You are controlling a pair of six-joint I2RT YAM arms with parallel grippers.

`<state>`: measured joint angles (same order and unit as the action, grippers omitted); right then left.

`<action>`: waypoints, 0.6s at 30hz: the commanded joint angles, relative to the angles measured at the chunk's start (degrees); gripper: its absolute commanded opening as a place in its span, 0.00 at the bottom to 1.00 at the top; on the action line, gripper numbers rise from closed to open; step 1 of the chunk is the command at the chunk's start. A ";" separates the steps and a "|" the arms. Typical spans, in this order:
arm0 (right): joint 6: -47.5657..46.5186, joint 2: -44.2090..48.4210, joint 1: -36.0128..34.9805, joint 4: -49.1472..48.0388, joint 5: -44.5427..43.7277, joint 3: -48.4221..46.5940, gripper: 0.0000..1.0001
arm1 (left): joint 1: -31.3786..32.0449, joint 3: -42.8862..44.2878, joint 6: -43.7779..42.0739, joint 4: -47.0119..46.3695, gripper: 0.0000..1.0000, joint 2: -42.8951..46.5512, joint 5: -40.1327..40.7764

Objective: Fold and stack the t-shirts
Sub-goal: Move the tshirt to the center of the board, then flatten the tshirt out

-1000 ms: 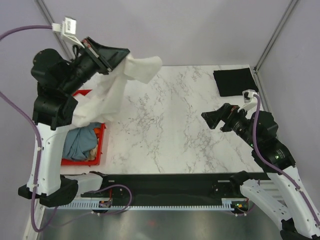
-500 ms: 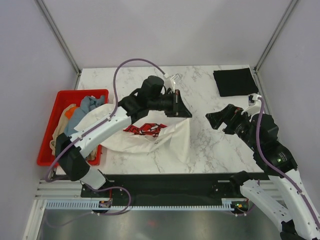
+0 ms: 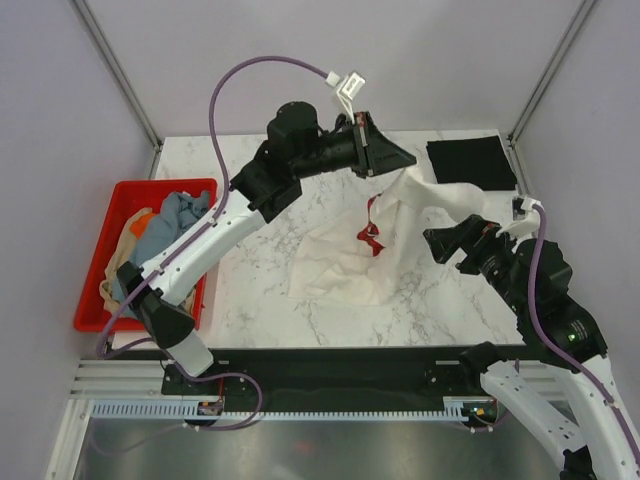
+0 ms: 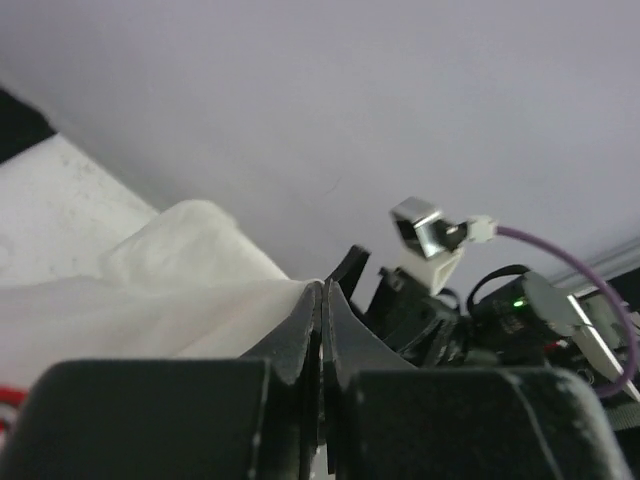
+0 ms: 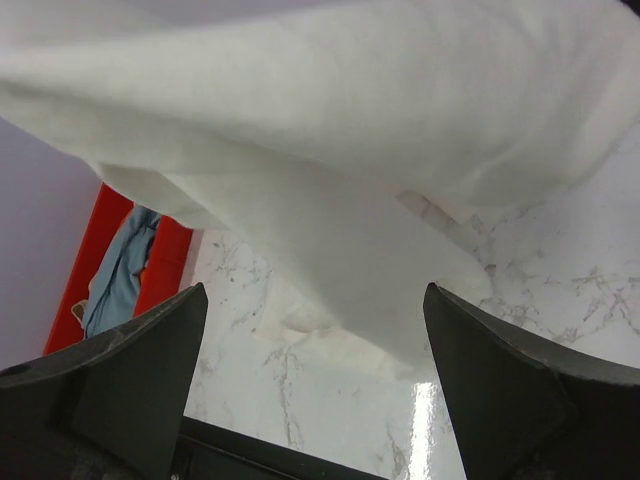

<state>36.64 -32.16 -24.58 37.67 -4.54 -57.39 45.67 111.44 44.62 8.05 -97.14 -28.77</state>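
Observation:
The cream-white t-shirt (image 3: 350,255) with a red chest print hangs from my left gripper (image 3: 405,160), which is shut on its cloth high over the table's far middle; the shirt's lower part rests on the marble. In the left wrist view the jaws are pressed together on the white cloth (image 4: 190,290). My right gripper (image 3: 437,242) is open and empty just right of the hanging shirt; its wrist view shows the shirt (image 5: 340,150) ahead between its fingers. A folded black t-shirt (image 3: 470,163) lies at the far right corner. Grey-blue, orange and tan shirts (image 3: 165,215) lie in the crate.
The red plastic crate (image 3: 95,300) stands at the table's left edge; it also shows in the right wrist view (image 5: 160,255). Metal frame posts rise at both far corners. A black rail (image 3: 330,365) runs along the near edge.
My left arm has swung from the crate across the table to the far middle, dragging and lifting the cream-white shirt to the right. My right gripper has shifted slightly to the right.

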 commanded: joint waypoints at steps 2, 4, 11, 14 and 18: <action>-1.22 -1.23 0.06 2.05 -3.63 -0.80 0.98 | 0.12 -17.80 -1.20 0.91 0.02 4.49 7.76; -1.14 -1.41 0.05 2.67 -4.69 0.16 0.98 | 0.21 -28.35 -0.16 2.05 0.02 7.31 10.39; 2.19 -5.01 0.06 7.49 -14.17 4.21 0.97 | 2.32 -48.76 -1.46 2.14 0.60 11.79 7.50; 5.10 -9.91 -0.03 7.95 -17.70 6.31 0.96 | 0.83 -52.11 -2.78 3.37 0.77 16.10 11.01; 9.58 -16.43 -0.03 3.83 -13.32 10.35 0.90 | -5.75 -52.55 -3.22 10.03 0.78 16.81 13.03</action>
<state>41.58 -45.04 -24.53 43.27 -17.96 -49.69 44.03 57.74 43.79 15.84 -83.37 -19.25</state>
